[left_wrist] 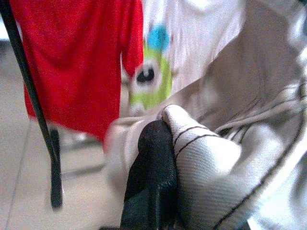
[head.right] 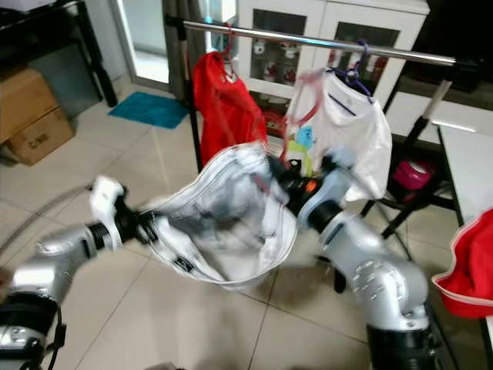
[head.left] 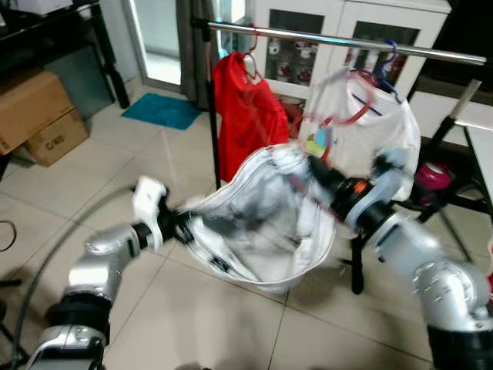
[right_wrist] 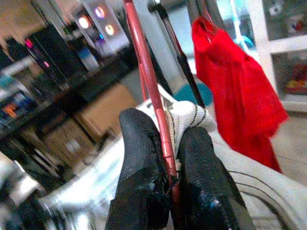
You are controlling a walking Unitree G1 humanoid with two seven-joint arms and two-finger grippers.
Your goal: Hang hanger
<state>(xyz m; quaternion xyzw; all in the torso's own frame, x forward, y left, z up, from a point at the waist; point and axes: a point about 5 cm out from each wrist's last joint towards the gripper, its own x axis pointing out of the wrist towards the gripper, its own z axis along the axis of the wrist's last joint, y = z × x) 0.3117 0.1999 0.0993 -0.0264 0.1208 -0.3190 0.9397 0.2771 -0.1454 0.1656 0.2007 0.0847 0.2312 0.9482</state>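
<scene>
A white garment with dark trim hangs spread between my two grippers in front of a silver clothes rail. My left gripper is shut on the garment's lower edge; the left wrist view shows a black finger pinching the cloth. My right gripper is shut on a thin red hanger together with the rim of the garment's wide opening. In the left eye view, that hanger rises blurred toward the rail. On the rail hang a red shirt and a white printed shirt.
Cardboard boxes stand at the left and a teal mat lies beyond them. A white cabinet is behind the rail. The rack's black leg stands near my right arm. A white table and red cloth are at the right.
</scene>
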